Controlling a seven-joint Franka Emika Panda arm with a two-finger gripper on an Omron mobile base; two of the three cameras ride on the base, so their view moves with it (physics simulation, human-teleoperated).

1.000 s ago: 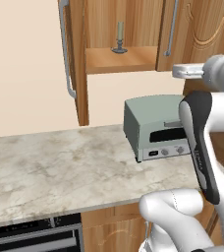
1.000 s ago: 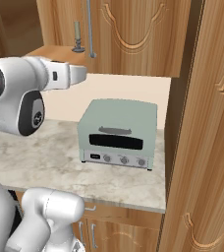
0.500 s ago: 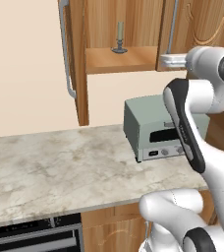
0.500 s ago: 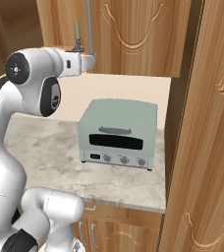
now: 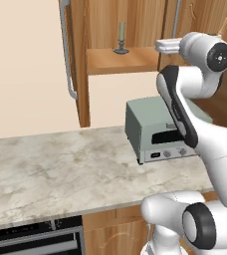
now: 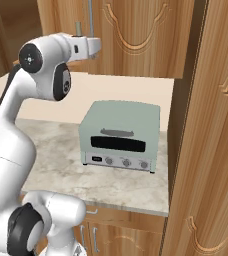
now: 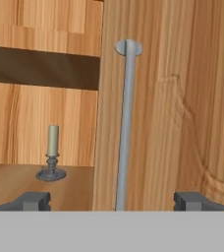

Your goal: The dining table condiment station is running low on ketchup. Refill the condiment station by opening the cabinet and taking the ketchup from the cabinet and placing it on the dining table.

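Pincer (image 7: 112, 199) spread wide and empty, facing the silver bar handle (image 7: 125, 128) of the cabinet's (image 7: 148, 98) closed door, its other door open at 9 o'clock, grey candlestick (image 7: 51, 160) on its shelf (image 7: 15, 184), toaster oven (image 6: 120, 135) below on the marbled surface (image 5: 60, 169).

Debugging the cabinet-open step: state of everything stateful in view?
gripper: open, jaws either side of the handle, not gripping
left cabinet door: swung open
right cabinet door: closed
handle: upright, unheld
candlestick: upright on the shelf
toaster oven: door shut, on the counter
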